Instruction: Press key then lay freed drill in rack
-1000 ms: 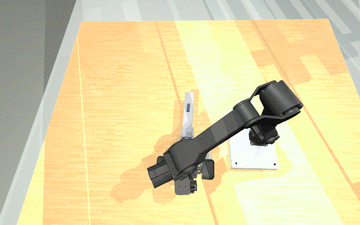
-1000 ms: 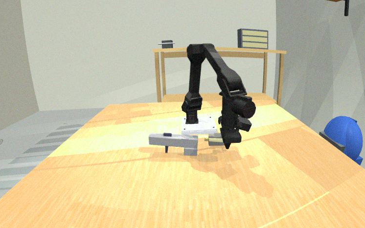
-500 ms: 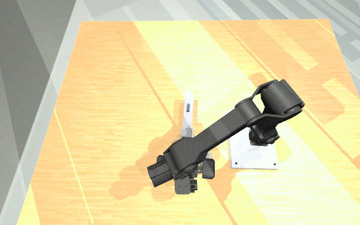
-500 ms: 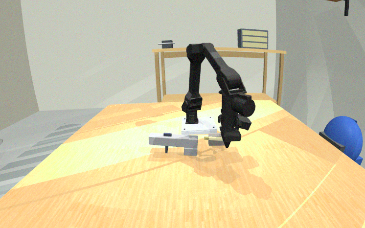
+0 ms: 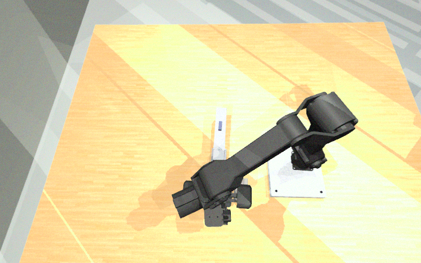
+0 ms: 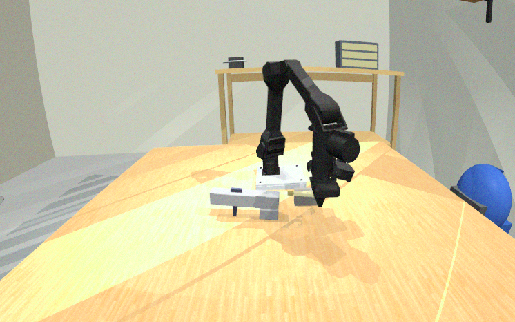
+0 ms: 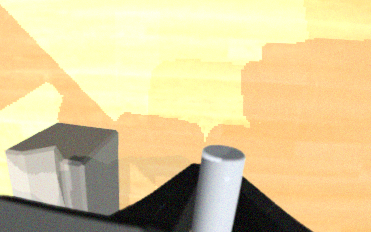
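Gripper (image 6: pixel 318 200) points down, jaws clenched on the drill (image 7: pixel 220 187), a pale cylinder standing up between them in the wrist view. Drill looks already out of the bar with the key; the grey block (image 6: pixel 269 204) sits just left of the jaws, apart from them. The key (image 6: pixel 235 189) is on the bar beyond the block, well left of the jaws. Step in hand, as I judge it: pull-out done or finishing, carry to rack. Rack: can't tell which thing it is. Next move calls for carrying the drill over to the rack without slipping the grip.
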`<act>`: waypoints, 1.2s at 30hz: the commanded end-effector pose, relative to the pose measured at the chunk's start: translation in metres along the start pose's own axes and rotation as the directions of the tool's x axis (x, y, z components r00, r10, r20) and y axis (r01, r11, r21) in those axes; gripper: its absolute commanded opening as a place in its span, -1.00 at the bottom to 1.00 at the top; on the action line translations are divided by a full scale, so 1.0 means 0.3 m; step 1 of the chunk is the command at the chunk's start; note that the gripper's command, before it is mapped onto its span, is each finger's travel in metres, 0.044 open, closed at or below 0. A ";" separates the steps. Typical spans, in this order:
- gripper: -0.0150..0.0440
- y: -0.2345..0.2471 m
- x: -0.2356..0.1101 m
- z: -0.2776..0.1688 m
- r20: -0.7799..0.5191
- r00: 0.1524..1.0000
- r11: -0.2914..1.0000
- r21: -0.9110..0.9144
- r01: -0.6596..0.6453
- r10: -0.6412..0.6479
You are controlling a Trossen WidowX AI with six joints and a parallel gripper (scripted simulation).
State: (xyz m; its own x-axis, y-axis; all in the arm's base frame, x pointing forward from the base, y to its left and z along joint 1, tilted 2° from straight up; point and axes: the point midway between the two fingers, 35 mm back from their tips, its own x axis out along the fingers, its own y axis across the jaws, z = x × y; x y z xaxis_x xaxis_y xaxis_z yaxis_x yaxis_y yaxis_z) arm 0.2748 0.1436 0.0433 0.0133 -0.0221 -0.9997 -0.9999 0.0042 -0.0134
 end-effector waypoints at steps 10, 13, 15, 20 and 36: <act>-0.49 0.000 -0.022 0.000 0.005 1.000 1.000 -0.003 0.002 -0.002; -0.49 0.000 -0.026 0.000 0.005 1.000 1.000 -0.003 0.002 -0.002; -0.49 0.000 -0.028 0.000 0.005 1.000 1.000 -0.003 0.002 -0.002; -0.49 0.000 -0.034 0.000 0.005 1.000 1.000 -0.003 0.002 -0.002; -0.49 0.000 -0.053 0.000 0.005 1.000 1.000 -0.003 0.002 -0.002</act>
State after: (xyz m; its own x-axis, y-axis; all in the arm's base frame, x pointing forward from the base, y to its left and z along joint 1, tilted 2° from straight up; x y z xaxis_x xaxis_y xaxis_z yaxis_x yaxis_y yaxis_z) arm 0.2740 0.1429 0.0565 0.0134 -0.0220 -0.9997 -0.9999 0.0042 -0.0135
